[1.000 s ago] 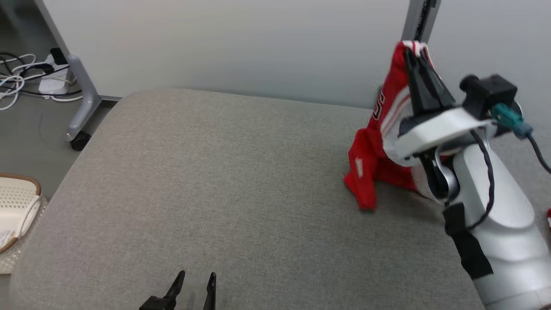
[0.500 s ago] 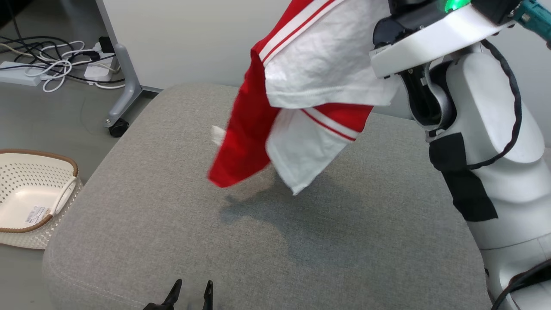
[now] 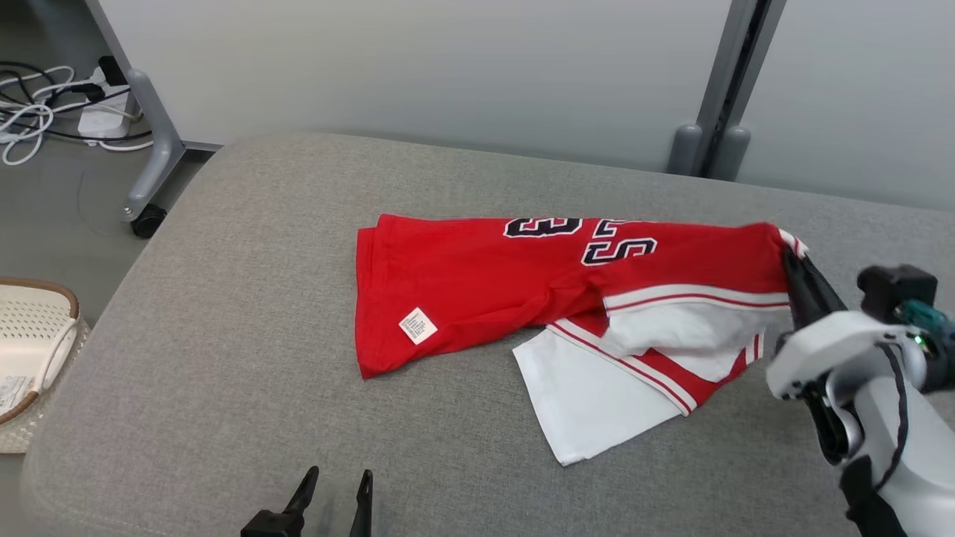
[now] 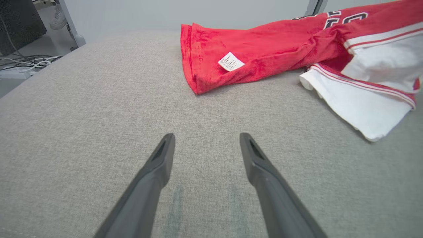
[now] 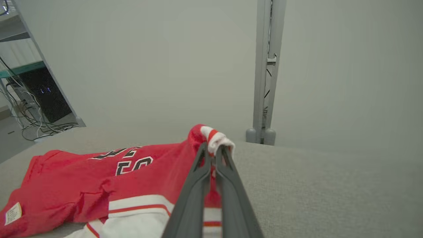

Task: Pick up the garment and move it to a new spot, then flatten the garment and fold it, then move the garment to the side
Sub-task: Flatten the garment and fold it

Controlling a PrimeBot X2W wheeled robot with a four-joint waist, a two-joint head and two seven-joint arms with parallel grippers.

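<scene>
The garment [image 3: 477, 276] is a red jersey with white sleeves, red-and-white stripes and dark numbers. It lies stretched out across the middle of the grey cushioned surface [image 3: 224, 358], its hem with a white label at the left. My right gripper [image 3: 789, 257] is shut on the garment's right end, pinching a bunched red-and-white edge [image 5: 213, 138]. In the left wrist view the garment [image 4: 264, 49] lies ahead and to the right. My left gripper [image 3: 336, 485] stands open near the front edge, apart from the cloth, nothing between its fingers [image 4: 162, 158].
A white perforated basket [image 3: 30, 350] sits on the floor to the left. Cables and a power strip [image 3: 45, 112] lie at the back left beside a wheeled metal leg [image 3: 145, 179]. A grey wall and a vertical post [image 3: 727, 82] stand behind the surface.
The garment was hanging in the air from my raised right gripper; now it lies spread on the surface, with the right gripper lowered at its right end. The head camera shifted. My left gripper stayed open.
</scene>
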